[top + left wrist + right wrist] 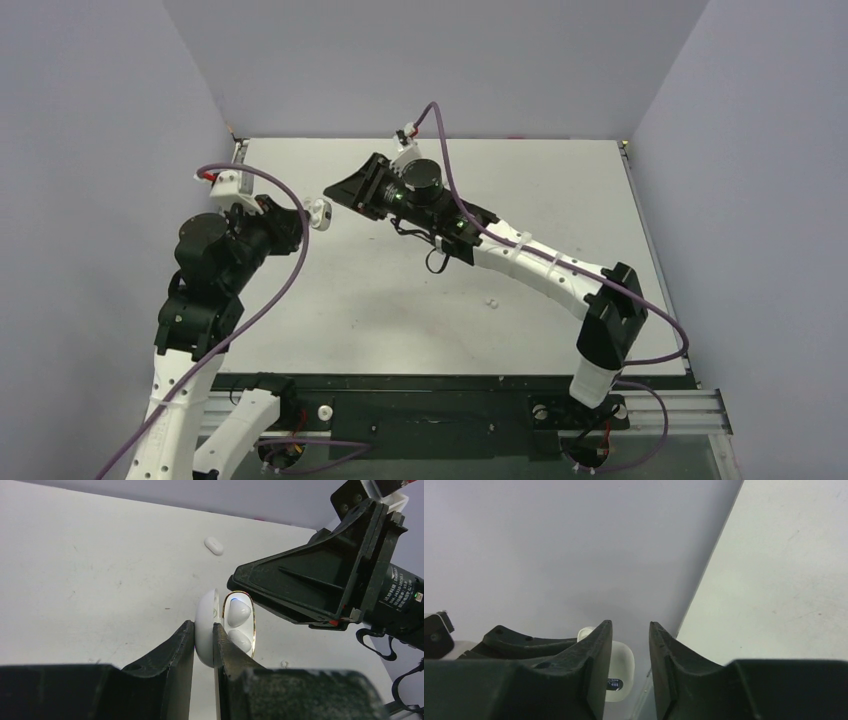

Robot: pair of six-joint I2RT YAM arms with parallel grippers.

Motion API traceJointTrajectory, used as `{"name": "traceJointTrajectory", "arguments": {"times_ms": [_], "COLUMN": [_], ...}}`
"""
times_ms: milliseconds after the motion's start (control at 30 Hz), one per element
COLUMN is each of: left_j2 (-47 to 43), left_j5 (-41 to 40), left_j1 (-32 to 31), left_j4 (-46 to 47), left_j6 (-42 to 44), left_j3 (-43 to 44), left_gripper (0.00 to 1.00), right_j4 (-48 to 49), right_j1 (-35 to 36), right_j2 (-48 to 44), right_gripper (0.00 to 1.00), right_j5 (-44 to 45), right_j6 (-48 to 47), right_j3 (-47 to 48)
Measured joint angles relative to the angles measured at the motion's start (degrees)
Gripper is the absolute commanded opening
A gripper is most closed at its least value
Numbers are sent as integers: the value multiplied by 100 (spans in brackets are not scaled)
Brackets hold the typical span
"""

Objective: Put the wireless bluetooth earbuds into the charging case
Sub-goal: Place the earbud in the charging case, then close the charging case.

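The left gripper (204, 630) is clenched on the case (203, 609), with the lid pinched between its fingers and the case held on edge, its open face turned toward the right gripper (630, 629). The right gripper's fingers are parted a little, nothing is held between them, and their tips are just beside the case. Two earbuds (239, 611) are seen seated in the sockets (one above the other in the left wrist view). Insertion is judged done or nearly so; a final press and the closing of the lid may be left. A small white piece (214, 545) lies on the table (90, 580) well apart from the case; what it is cannot be told.
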Motion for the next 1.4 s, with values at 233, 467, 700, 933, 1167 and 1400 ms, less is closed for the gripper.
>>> {"name": "traceJointTrajectory", "arguments": {"times_ms": [233,467,700,933,1167,1400], "left_j2": [-46,-111,22,107,63,28], "left_j5": [597,2267,3978,4704,4935,5003], "left_j1": [0,0,0,0,0,0], "left_j4": [238,595,828,981,1021,1019], "left_j6": [584,1268,1368,1333,1344,1364], "left_j3": [-13,-11,13,166,208,208], "left_gripper": [0,0,0,0,0,0], "right_j4": [-273,-1165,-2017,-2621,-2730,-2697], "right_j1": [-264,-356,39,365,448,450], "right_j2": [-625,-2044,-2590,-2129,-1906,-1904], "right_gripper": [74,90,92,79,61,50], "right_j5": [-476,-1528,-2319,-2498,-2712,-2879], "right_j6": [-1110,-4050,-6419,-7156,-7123,-6913], "right_j3": [-321,-752,-960,-706,-400,-168]}}
